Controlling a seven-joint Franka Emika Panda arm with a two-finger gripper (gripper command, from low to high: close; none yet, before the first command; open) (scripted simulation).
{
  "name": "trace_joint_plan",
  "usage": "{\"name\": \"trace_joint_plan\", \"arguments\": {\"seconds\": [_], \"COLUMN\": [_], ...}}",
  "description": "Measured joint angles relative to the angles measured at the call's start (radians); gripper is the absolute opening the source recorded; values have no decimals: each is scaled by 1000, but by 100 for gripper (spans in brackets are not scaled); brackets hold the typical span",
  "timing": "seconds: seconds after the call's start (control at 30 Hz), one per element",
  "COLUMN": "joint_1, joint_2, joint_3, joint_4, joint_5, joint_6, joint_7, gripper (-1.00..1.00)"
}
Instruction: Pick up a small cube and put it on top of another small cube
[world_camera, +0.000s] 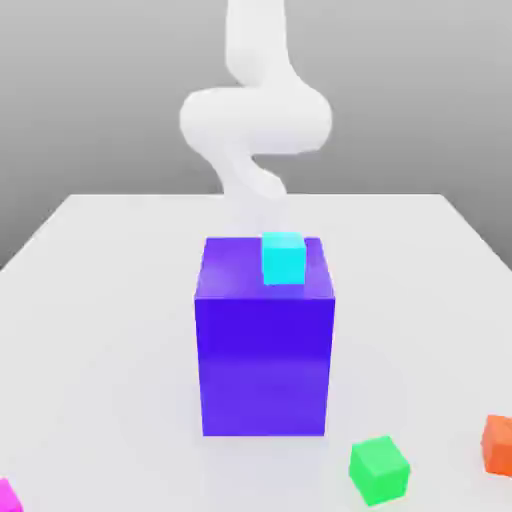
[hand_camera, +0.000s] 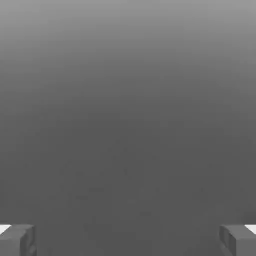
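Observation:
The small cube (world_camera: 6, 496) is bright magenta-pink and lies on the white table at the near corner on the exterior view's left, cut off by the picture's edge. In the hand view my gripper (hand_camera: 128, 241) is open: its two grey fingertips (hand_camera: 18, 240) stand far apart with nothing between them, and plain grey background lies beyond. My white arm (world_camera: 255, 115) rises behind the big block, far from the small cube.
A tall blue-violet block (world_camera: 264, 340) stands mid-table with a cyan cube (world_camera: 283, 257) on its top. A green cube (world_camera: 379, 468) and an orange cube (world_camera: 498, 443) lie near the front on the exterior view's right.

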Motion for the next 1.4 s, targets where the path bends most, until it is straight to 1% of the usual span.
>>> {"name": "trace_joint_plan", "arguments": {"seconds": [0.3,0.53,0.77,1.07,1.2,1.23,1.4], "joint_1": [-82,-132,-205,-298,-329,-333,-333], "joint_2": [332,586,841,1173,1318,1338,1338], "joint_3": [-46,-99,-135,-160,-134,-130,-129], "joint_4": [59,104,149,208,242,247,247], "joint_5": [-9,6,54,141,175,179,181], "joint_6": [67,117,167,231,323,338,339], "joint_7": [84,132,158,174,158,155,154], "gripper": [0,0,0,0,0,-100,-100]}}
